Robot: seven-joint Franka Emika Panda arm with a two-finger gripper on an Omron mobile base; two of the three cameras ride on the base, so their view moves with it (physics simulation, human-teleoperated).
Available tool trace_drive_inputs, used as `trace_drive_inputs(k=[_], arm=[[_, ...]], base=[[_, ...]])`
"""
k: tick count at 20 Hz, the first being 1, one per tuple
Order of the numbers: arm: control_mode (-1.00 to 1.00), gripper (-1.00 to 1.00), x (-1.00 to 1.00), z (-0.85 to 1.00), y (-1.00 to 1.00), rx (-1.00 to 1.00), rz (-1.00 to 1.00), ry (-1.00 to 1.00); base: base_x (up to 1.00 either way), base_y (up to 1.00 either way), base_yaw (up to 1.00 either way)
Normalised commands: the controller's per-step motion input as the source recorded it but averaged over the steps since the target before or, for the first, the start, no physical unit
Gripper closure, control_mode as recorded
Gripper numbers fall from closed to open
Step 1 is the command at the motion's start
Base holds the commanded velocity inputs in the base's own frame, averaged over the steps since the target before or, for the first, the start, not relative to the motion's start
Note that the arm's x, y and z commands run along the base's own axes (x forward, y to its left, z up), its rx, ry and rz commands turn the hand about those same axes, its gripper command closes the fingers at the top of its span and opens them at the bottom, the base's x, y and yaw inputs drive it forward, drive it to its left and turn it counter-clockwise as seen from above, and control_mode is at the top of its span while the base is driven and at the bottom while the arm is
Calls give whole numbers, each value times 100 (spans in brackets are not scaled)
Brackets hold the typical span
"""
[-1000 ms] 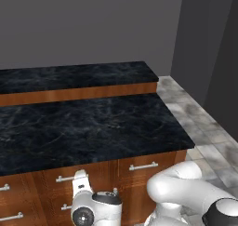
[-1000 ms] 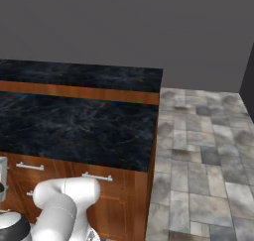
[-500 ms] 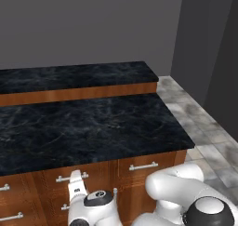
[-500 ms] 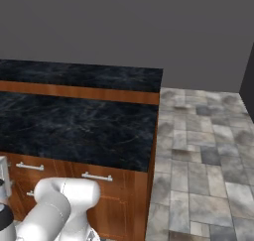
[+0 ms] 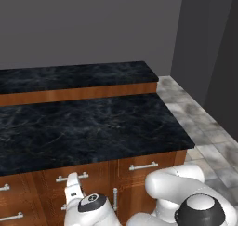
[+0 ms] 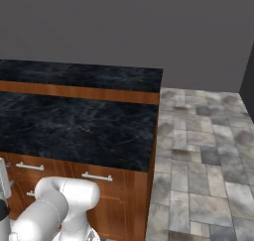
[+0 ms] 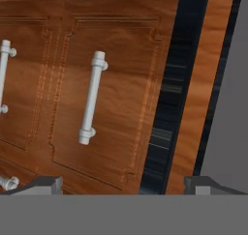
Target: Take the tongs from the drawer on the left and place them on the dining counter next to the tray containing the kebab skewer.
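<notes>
My gripper (image 7: pixel 123 183) is open, its two dark fingertips (image 7: pixel 44 183) set wide apart and holding nothing. It faces a reddish-brown wooden drawer (image 7: pixel 121 50), which is shut and has a silver bar handle (image 7: pixel 91 98). The hand view is rolled, so the bar looks upright there. In the left base view the white hand (image 5: pixel 72 181) rises just in front of the top drawer handle (image 5: pixel 72 177), below the counter edge. The dining counter (image 5: pixel 88 127) has a black marble top in two levels. The tongs are hidden and the tray is out of view.
More shut drawer fronts with silver handles (image 5: pixel 143 166) run along the counter base, along with a narrow door with a vertical handle (image 5: pixel 115 198). Grey tiled floor (image 6: pixel 203 175) lies to the right of the counter's end. A dark wall stands behind.
The hand has slid slightly left in front of the drawer fronts and the arm's joints have shifted. The jaws have stayed open. The drawer has stayed shut.
</notes>
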Motion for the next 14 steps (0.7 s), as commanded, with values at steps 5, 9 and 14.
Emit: trace_drive_inputs(k=[5, 9, 14], arm=[[-100, -100, -7, 1, -1, 0, 1, -1], [-100, -100, -9, 0, 0, 0, 0, -7], [-100, -100, 0, 0, 0, 0, 0, 0]], base=[[0, 0, 0], [0, 0, 0], [0, 0, 0]])
